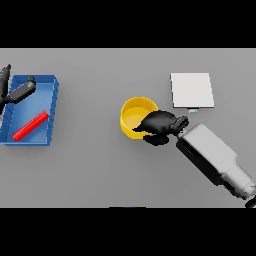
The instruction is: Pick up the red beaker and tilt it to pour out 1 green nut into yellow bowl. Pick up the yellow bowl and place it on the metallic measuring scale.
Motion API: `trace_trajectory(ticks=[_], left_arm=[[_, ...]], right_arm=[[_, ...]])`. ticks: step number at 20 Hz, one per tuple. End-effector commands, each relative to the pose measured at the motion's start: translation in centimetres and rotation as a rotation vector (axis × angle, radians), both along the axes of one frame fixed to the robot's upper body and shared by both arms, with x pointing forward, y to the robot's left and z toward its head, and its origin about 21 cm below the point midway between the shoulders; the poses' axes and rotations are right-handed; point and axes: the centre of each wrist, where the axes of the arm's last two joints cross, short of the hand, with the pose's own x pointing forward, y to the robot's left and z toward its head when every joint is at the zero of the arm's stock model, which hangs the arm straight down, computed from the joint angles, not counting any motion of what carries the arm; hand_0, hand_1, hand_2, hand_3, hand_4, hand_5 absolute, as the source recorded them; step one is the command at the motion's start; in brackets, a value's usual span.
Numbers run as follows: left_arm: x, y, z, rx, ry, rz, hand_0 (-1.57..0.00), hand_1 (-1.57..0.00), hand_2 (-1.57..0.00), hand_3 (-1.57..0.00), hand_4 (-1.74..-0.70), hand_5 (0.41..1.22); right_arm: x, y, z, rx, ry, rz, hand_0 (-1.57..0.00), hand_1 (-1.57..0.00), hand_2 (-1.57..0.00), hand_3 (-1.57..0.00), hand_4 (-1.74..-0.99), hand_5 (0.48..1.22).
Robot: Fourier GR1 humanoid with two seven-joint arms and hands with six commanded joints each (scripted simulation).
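The yellow bowl (134, 114) stands on the table at mid-right. My right hand (161, 125) is at its near right rim, thumb over the rim and fingers curled round the outside wall, shut on the bowl. Only yellow shows inside the bowl; I see no green nut. The red beaker (30, 126) lies on its side in the blue tray (52, 107) at the far left. My left hand (21, 91) hovers over the tray's far left corner with fingers straight, apart from the beaker. The metallic measuring scale (192, 89) lies flat just beyond and right of the bowl.
The blue tray's walls enclose the beaker at the table's left edge. A small display tab (192, 110) sticks out from the scale's near edge, close to my right wrist. The grey table (90, 165) spreads between the tray and the bowl.
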Motion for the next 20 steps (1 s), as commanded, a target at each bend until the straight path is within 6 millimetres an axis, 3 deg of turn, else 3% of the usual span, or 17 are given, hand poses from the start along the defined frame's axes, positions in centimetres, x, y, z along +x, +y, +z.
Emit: trace_trajectory(ticks=[1,4,9,11,14,18,20], left_arm=[[-0.1,0.0,0.1,-0.002,-0.003,-0.002,0.00,0.00,0.00,0.00,-0.80,0.727],[-0.1,0.0,0.1,-0.003,-0.004,-0.003,0.00,0.00,0.00,0.00,-0.80,0.725],[-0.1,0.2,0.3,-0.001,-0.005,-0.005,0.00,0.00,0.00,0.00,-0.80,0.725],[-0.3,-0.1,0.1,0.002,-0.003,-0.007,0.00,0.00,0.00,0.00,-0.80,0.724],[-0.3,0.1,0.4,0.005,-0.004,0.002,0.00,0.00,0.00,0.00,-0.80,0.721],[0.0,-0.2,0.6,0.006,-0.005,-0.006,0.00,0.00,0.00,0.00,-0.80,0.722],[-0.1,0.0,0.4,0.000,-0.009,-0.005,0.00,0.00,0.00,0.00,-0.81,0.723]], right_arm=[[0.1,0.1,0.0,-0.006,0.008,-0.007,-1.22,-1.20,-1.18,-0.93,-1.628,1.137],[0.2,-0.1,0.3,0.001,0.018,0.005,-1.39,-1.38,-1.31,-1.14,-1.682,1.178],[-0.1,-0.3,0.8,0.007,0.004,-0.012,-1.51,-1.51,-1.45,-1.19,-1.722,1.207],[0.1,-0.9,2.5,0.025,0.003,-0.012,-1.53,-1.53,-1.49,-1.19,-1.729,1.212],[0.2,-1.1,5.1,0.024,-0.039,-0.014,-1.55,-1.55,-1.51,-1.38,-1.731,1.216],[0.3,-1.6,8.5,0.021,-0.102,-0.054,-1.56,-1.56,-1.54,-1.31,-1.724,1.219],[0.3,-2.0,9.1,0.017,-0.111,-0.085,-1.57,-1.57,-1.55,-1.26,-1.721,1.219]])
